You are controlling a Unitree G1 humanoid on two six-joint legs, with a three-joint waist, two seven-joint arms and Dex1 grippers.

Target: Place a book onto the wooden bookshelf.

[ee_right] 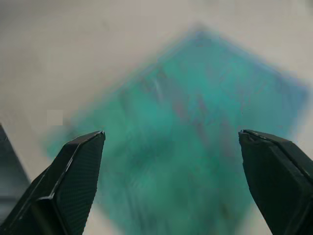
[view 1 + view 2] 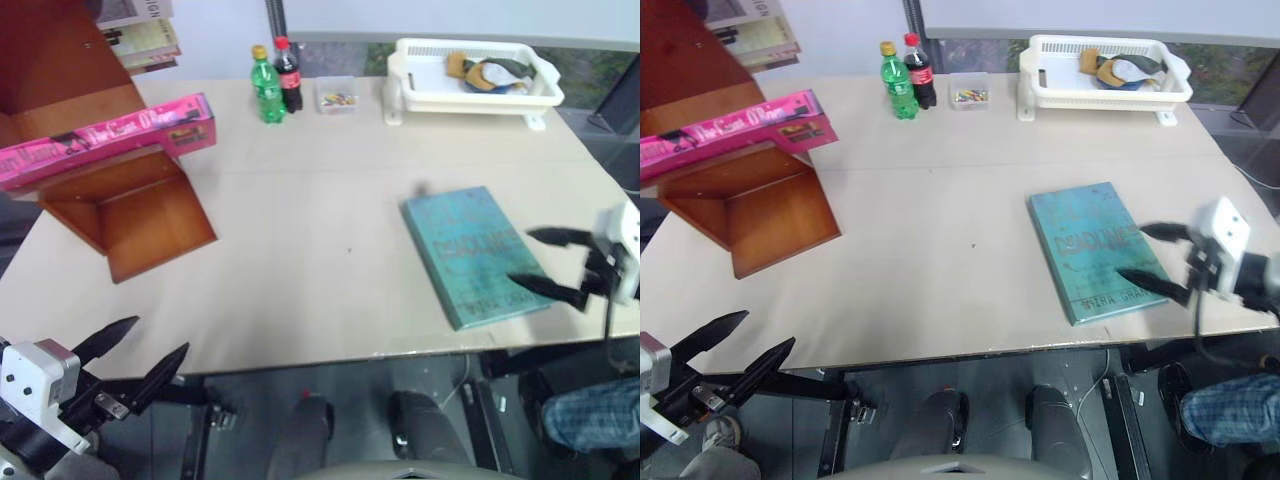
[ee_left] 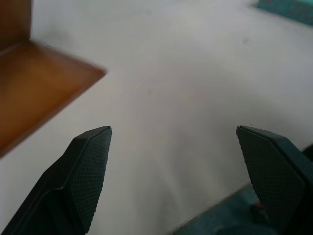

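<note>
While both tools gape empty | book (image 2: 105,138) lies flat on bookshelf (image 2: 120,205), spine lengthwise toward camera

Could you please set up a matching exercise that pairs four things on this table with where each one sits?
Things:
1. pink book
2. teal book
3. green bottle
4. white basket

Places:
A. far right corner of the table
B. flat on the table, near the right tool
C. resting on the wooden bookshelf
D. upright beside the cola bottle

Pairs: 1-C, 2-B, 3-D, 4-A
</note>
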